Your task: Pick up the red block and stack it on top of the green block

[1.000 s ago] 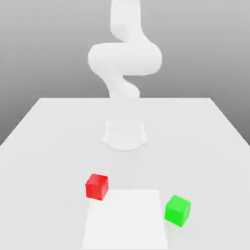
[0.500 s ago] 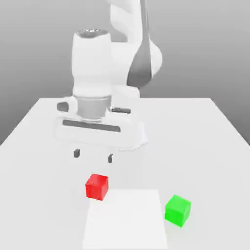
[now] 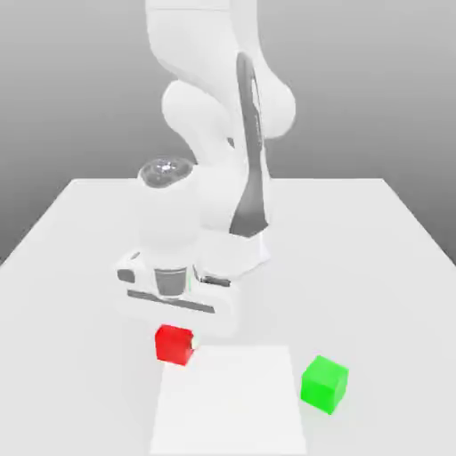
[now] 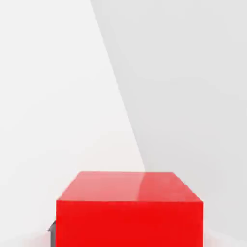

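The red block rests on the white table, left of centre near the front in the exterior view. My gripper has come straight down over it, the fingers flanking its two sides and shut on it. In the hand view the red block looms large and close, with a dark fingertip pressed against one side. The green block stands by itself on the table, toward the exterior view's right and a little nearer the front, apart from the gripper.
A paler square patch marks the table between the two blocks at the front. The arm's base rises behind the hand at the table's middle.
The hand has dropped from above the table down onto the red block, and its fingers have gone from wide apart to shut against the block's sides. Neither block has moved.
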Robot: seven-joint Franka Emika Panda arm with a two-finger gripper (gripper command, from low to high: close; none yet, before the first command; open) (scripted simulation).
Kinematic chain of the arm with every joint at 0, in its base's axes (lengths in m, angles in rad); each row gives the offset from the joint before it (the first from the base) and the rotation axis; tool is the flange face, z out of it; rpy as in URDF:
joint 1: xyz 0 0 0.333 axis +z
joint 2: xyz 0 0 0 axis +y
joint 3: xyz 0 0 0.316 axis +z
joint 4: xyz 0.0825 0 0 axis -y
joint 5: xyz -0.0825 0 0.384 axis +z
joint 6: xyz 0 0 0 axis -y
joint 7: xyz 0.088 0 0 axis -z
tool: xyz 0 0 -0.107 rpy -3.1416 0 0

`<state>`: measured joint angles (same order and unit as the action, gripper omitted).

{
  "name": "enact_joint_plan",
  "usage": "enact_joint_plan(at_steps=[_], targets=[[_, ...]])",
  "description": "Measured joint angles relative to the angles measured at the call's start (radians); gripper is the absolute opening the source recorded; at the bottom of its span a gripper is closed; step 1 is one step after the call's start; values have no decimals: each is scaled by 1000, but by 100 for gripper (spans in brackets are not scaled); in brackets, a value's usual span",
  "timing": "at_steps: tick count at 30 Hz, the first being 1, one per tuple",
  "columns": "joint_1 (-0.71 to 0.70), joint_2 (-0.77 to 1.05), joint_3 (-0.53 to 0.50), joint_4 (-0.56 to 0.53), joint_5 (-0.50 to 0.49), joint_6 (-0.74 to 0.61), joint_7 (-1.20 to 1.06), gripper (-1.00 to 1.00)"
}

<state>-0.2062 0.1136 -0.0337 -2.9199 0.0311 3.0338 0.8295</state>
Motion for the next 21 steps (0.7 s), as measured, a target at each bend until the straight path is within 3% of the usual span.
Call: enact_joint_plan(at_steps=[7, 16, 21], targets=[[3, -218, 15, -18, -41, -201, 54, -100], [226, -170, 226, 171, -15, -340, 393, -100], [359, -88, 253, 248, -47, -335, 556, -100]])
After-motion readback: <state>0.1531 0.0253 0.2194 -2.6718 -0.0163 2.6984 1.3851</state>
